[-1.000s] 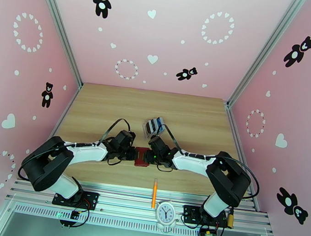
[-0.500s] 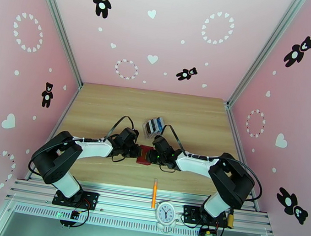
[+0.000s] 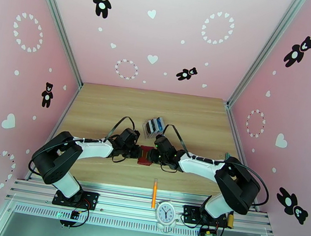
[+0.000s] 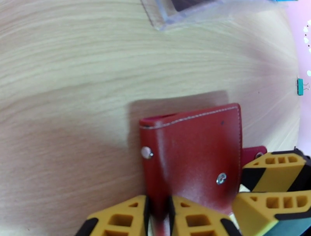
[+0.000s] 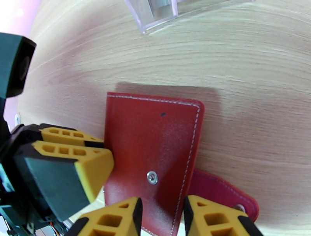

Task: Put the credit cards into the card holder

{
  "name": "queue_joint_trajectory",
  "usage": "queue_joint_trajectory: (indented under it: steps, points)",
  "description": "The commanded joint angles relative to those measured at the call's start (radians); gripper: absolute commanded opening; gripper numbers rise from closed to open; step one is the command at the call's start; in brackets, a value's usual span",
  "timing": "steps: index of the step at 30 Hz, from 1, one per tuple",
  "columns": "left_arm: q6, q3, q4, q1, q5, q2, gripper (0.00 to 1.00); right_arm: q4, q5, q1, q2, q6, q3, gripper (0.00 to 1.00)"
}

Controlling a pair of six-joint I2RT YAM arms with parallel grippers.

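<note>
Both arms have shifted rightward, the left tool (image 4: 158, 202) and right tool (image 5: 162, 202) each pinching the red card holder (image 4: 194, 151).

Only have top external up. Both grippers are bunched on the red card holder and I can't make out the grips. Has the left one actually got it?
Observer: Yes. In the left wrist view the left gripper is clamped on one edge of the card holder.
Operator: Right side?
Observer: The right gripper straddles the stitched cover edge, jaws partly apart. I can't confirm a firm pinch.
Operator: Snap undone?
Observer: Yes, the snap tab hangs free of the stud.
</note>
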Motion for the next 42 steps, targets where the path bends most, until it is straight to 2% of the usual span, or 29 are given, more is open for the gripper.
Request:
queue_joint_trajectory:
  steps: [1,8,12,20,42]
  points:
    - [-0.004,0.005,0.002,-0.020,0.026,0.006,0.24,0.015,-0.015,0.000,-0.037,0.013,-0.014,0.36]
    - [0.002,0.001,-0.008,-0.020,0.011,-0.004,0.32,0.065,-0.047,-0.003,-0.036,0.036,-0.032,0.36]
    - [0.009,0.001,-0.018,-0.021,0.002,-0.012,0.33,0.098,-0.072,-0.023,-0.042,0.056,-0.059,0.36]
    - [0.019,0.004,-0.031,-0.021,-0.013,-0.011,0.27,0.143,-0.101,-0.066,-0.048,0.070,-0.104,0.36]
    - [0.033,-0.010,-0.032,-0.020,-0.029,-0.017,0.22,0.209,-0.144,-0.085,0.052,0.115,-0.097,0.36]
